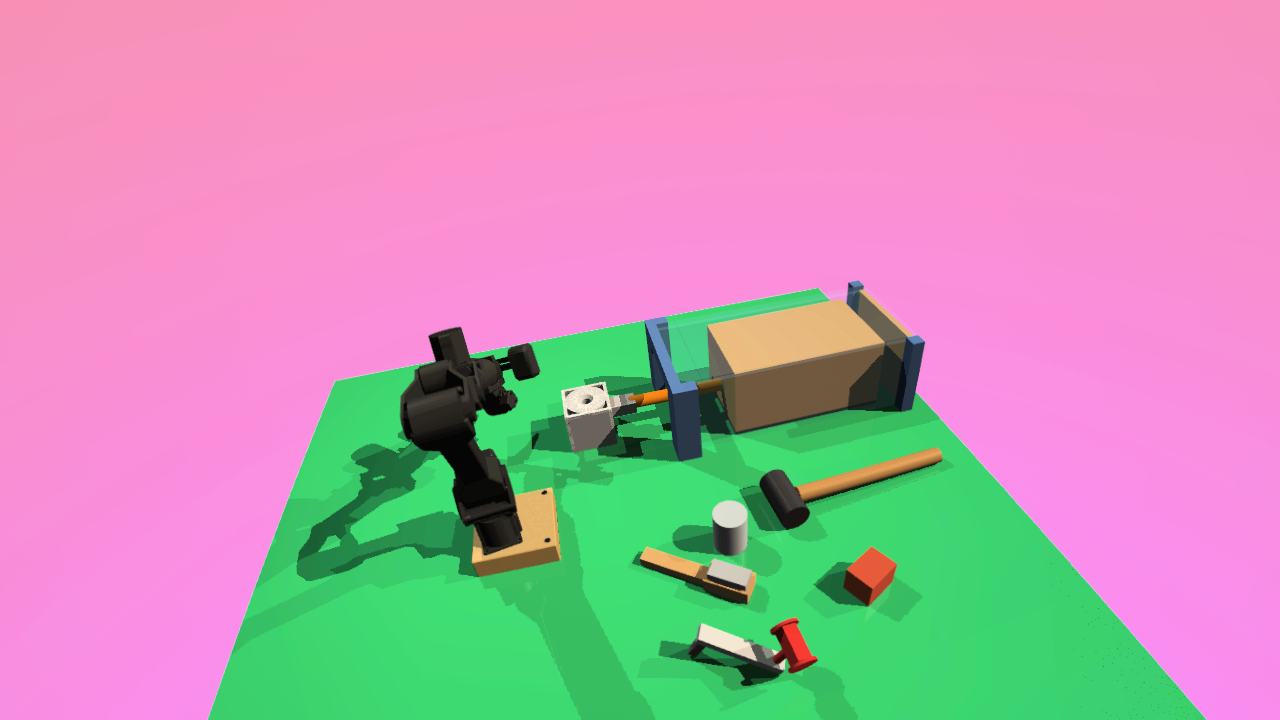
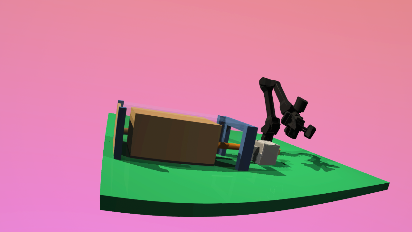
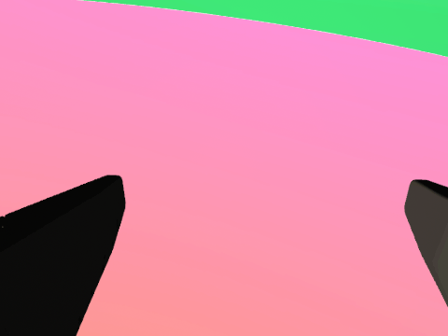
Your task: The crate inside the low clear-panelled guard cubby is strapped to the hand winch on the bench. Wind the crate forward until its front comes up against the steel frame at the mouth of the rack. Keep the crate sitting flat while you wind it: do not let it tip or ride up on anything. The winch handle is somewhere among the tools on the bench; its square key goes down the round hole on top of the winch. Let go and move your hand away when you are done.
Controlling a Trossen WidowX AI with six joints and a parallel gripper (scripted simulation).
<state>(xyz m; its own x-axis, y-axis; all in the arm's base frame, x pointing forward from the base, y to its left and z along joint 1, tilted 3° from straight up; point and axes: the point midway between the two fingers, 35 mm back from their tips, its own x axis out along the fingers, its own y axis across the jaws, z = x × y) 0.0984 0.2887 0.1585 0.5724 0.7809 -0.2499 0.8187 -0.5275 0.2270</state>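
On green bench (image 1: pixel 608 573) (image 2: pixel 201 187): long boxy tan crate (image 1: pixel 805 376) (image 2: pixel 175 135), flat, behind blue square-post frame (image 1: pixel 685 420) (image 2: pixel 246 148), gap between.
Orange strap (image 1: pixel 650 398) (image 2: pixel 230 145) runs to pale, speckled, blocky winch (image 1: pixel 590 428) (image 2: pixel 269 154), round hole on top; black gripper (image 1: pixel 519 379) (image 2: pixel 301 134) (image 3: pixel 264 191) wide open, nothing held, above bench near winch, well apart from crate.

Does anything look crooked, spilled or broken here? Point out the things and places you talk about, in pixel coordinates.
Nothing looks spilled or broken. The winch handle (image 1: pixel 735 648), white with a red grip, lies loose on the bench, away from the winch (image 1: pixel 590 425) (image 2: pixel 268 154). The crate (image 1: pixel 805 367) (image 2: pixel 174 140) looks flat, not askew.
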